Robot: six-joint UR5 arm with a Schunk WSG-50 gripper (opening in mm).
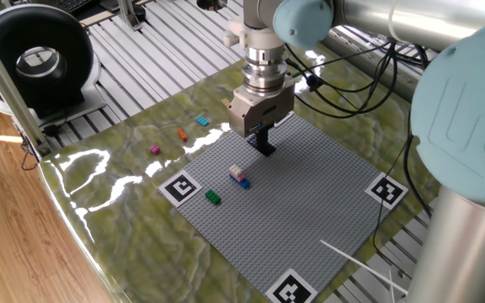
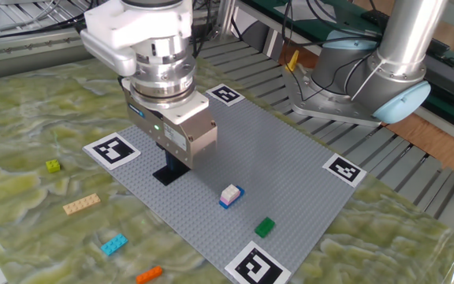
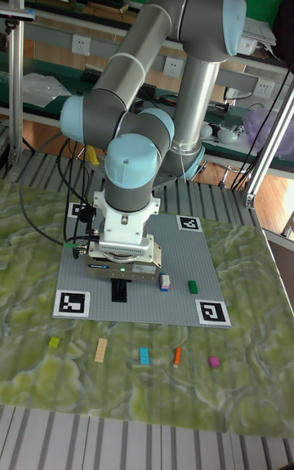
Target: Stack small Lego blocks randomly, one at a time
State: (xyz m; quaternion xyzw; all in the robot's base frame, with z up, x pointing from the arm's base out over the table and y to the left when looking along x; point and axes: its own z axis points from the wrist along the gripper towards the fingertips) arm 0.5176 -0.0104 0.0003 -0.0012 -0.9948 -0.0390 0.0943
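Note:
My gripper (image 1: 264,145) (image 2: 176,163) hangs low over the grey baseplate (image 1: 310,198). Its dark fingers reach down to a dark flat plate (image 2: 166,175) (image 3: 120,290) lying on the studs, and they blend with it, so their gap is unreadable. A white-pink block sits on a blue one (image 1: 239,176) (image 2: 229,195) just beside the gripper. A green block (image 1: 213,198) (image 2: 265,227) lies further out on the baseplate. Off the plate on the mat lie magenta (image 1: 154,150), orange (image 1: 181,135), cyan (image 1: 202,121), tan (image 2: 81,204) and yellow-green (image 2: 53,166) blocks.
Black-and-white marker tags (image 1: 181,188) mark the baseplate corners. A black round device (image 1: 36,59) stands at the back left. The arm's base (image 2: 385,87) and cables (image 1: 352,80) are behind the baseplate. A thin white tie end sticks out from the arm's base.

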